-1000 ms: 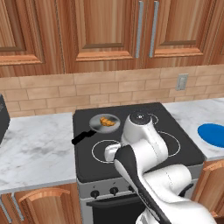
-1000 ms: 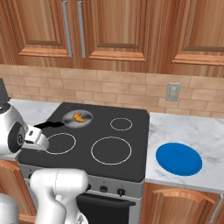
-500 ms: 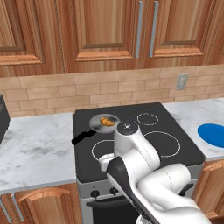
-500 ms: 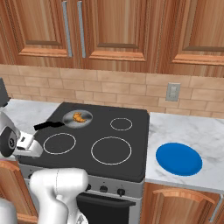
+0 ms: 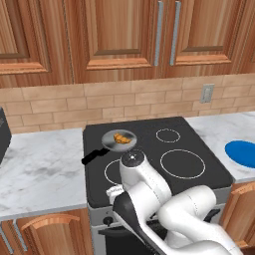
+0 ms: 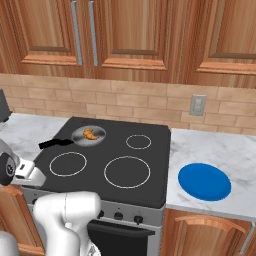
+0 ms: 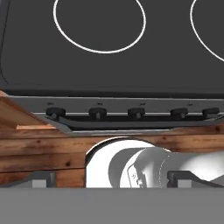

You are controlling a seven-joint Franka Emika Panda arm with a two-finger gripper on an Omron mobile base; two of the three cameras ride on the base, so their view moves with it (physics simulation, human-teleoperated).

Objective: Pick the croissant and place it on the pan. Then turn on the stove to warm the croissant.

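The croissant (image 5: 121, 138) (image 6: 90, 133) lies inside the grey pan (image 5: 112, 144) (image 6: 80, 135), which sits on the back left burner of the stove (image 5: 199, 149) (image 6: 150, 195) with its black handle pointing to the front left. My gripper (image 7: 114, 179) hangs low at the stove's front left corner, well apart from the pan. Its two fingertips (image 7: 41, 178) stand far apart, open, with nothing between them. In the hand view it faces the steel front, where a row of black knobs (image 7: 97, 113) runs under the cooktop edge.
A flat blue plate (image 5: 242, 152) (image 6: 204, 181) rests on the marble counter right of the stove. Wooden cabinets hang above and stand below the counter. A dark appliance sits at the far left edge (image 5: 3, 139).
The hand has dropped lower and come toward the stove's front left edge. The jaws stayed wide. Pan and croissant have not moved.
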